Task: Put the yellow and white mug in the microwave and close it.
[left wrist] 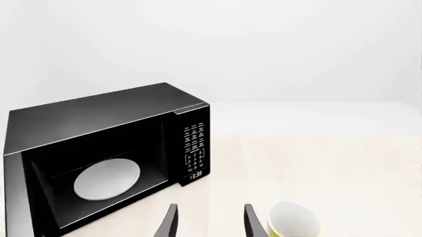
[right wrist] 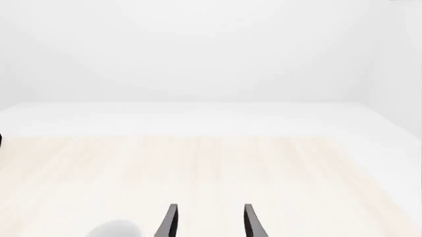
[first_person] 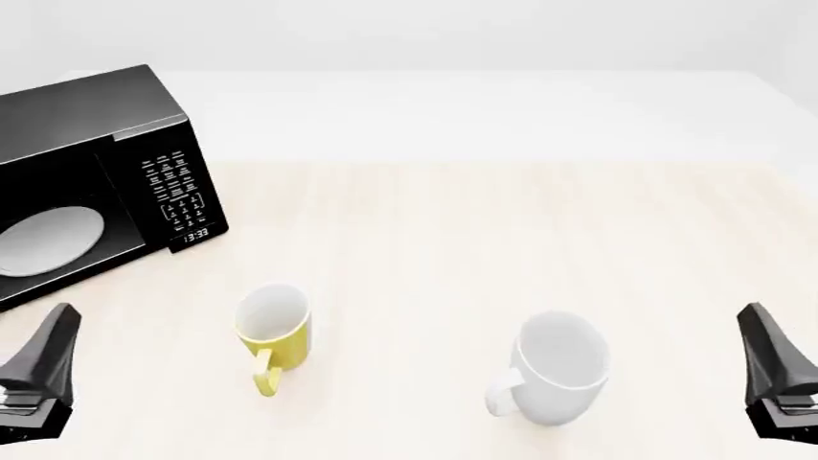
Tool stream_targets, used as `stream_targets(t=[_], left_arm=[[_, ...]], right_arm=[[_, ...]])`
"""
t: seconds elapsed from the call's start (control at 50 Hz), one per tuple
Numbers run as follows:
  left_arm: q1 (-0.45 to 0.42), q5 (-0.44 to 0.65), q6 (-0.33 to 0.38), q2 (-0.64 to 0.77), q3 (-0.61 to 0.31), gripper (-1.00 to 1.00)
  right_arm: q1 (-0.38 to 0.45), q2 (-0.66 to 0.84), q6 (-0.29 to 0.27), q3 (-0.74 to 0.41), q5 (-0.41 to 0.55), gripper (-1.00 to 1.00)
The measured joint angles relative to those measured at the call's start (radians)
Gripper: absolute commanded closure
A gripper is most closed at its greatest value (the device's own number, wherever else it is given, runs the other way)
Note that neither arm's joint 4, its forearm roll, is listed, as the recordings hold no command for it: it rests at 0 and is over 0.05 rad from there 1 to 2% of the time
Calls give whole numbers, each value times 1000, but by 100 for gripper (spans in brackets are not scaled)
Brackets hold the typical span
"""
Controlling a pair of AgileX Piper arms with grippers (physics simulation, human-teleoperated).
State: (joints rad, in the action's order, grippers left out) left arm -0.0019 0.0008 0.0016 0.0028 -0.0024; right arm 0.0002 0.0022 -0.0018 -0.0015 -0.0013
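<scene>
1. Your small yellow mug with white inside (first_person: 274,331) stands upright on the pale wooden bench (first_person: 511,230), near the open black box microwave (first_person: 90,172), on its keypad side.
2. Both end effectors, left (left wrist: 207,221) and right (right wrist: 207,221), hang empty, fingers apart.
3. It looks rigid, light, probably slick: pinch the rim wall, not the loop handle.

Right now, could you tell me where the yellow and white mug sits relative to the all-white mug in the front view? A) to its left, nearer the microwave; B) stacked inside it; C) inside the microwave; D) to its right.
A: the yellow and white mug stands on the table left of the all-white mug, apart from it and closer to the microwave, held by neither gripper.
</scene>
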Motion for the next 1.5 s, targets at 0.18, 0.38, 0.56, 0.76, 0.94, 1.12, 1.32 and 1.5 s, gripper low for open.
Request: stream_targets(t=[0.18,0.38,0.56,0.76,0.94,1.12,1.32,1.5], left_arm=[[-12,8,2,-1,-7,-100],[-47,31,0,-1,-25,-100],[-103,72,-7,-1,-45,-100],[-160,126,-10,-1,-60,-100],[-214,168,-20,3,-59,-100],[-272,190,-51,19,-55,-100],[-326,169,-103,76,-48,-100],[-354,83,-151,191,-32,-100]], right_arm=[[0,2,-1,-1,-1,-100],[0,3,-2,-2,-1,-100],[0,3,-2,-3,0,-100],[0,3,-2,-4,0,-100],[0,4,-2,-4,0,-100],[0,4,-2,-4,0,-100],[0,4,-2,-4,0,-100],[0,4,-2,-4,0,-100]])
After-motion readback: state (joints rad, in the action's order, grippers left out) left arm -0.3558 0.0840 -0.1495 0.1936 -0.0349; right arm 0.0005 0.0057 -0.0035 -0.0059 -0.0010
